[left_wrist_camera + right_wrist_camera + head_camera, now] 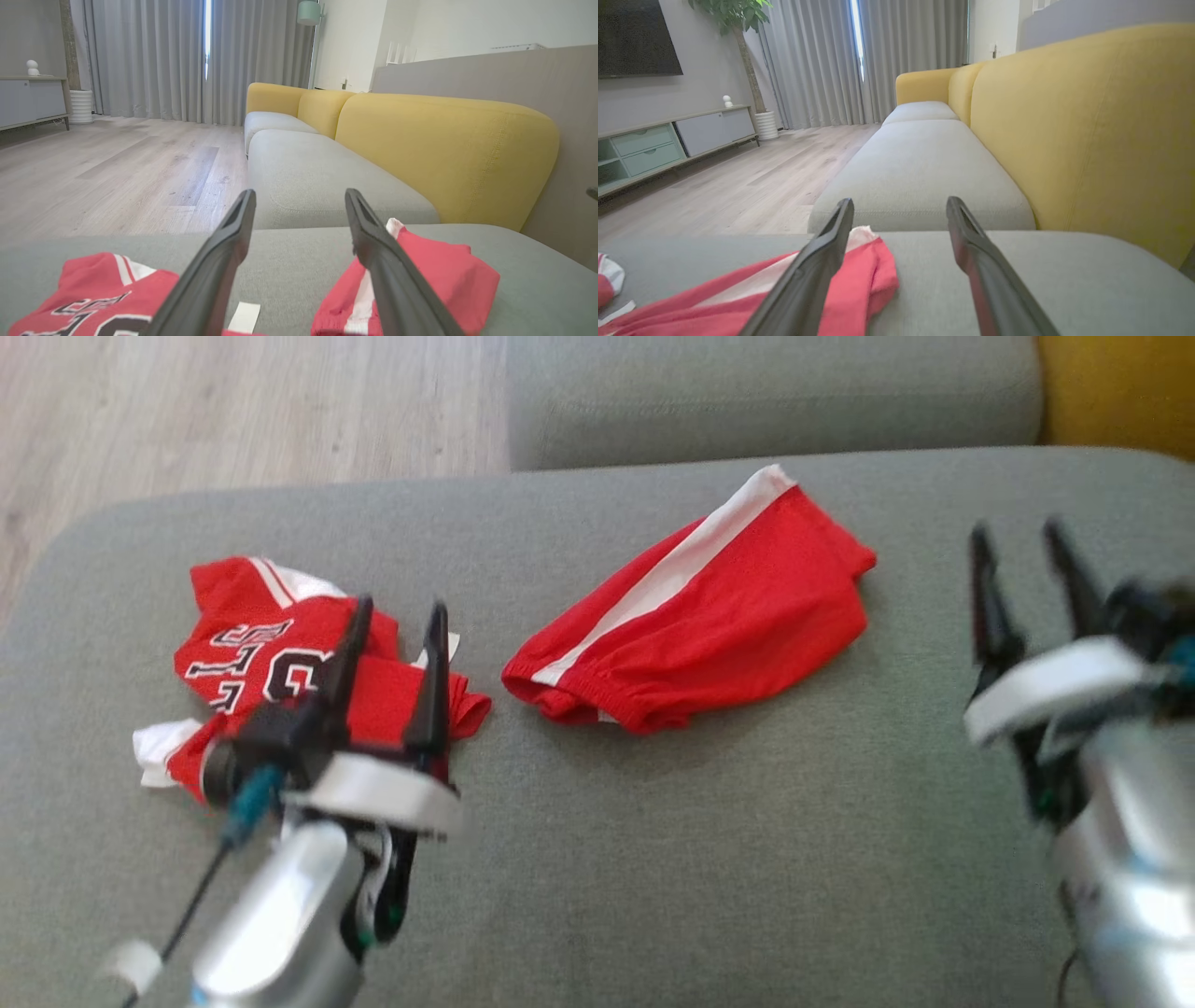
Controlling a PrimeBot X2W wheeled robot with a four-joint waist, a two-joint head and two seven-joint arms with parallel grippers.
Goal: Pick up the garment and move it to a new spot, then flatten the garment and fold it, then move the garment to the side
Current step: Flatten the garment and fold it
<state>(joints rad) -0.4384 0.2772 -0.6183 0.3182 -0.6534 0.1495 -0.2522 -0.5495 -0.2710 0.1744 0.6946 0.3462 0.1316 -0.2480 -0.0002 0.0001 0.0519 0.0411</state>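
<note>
Left pincer (pixel 400 607): fingers spread wide, nothing pinched; it hangs over the near right part of the jersey, and whether it touches the cloth cannot be told.
Right pincer (pixel 1016 529): fingers spread wide too, nothing pinched; it stands over bare cushion.
Jersey (pixel 252 653): red with white trim and black-and-white lettering, crumpled, lying under the left pincer and out to its left.
Tag (pixel 245 317): a small white strip seen between the left pincer's fingers in the left wrist view, at the jersey's edge.
Shorts (pixel 728 607): red with a white side stripe, bunched flat, lying between the two pincers, just right of the left one and left of the right one; apart from the jersey.
Garment of the task: jersey or shorts, which one cannot be told.
Cushion (pixel 653 859): grey sofa seat carrying both garments, beneath both pincers.
Second cushion (pixel 775 392): grey, beyond the fingertips.
Backrest (pixel 444 149): yellow, to the right of both pincers.
Floor (pixel 233 411): pale wood, beyond and left of the left pincer.
</note>
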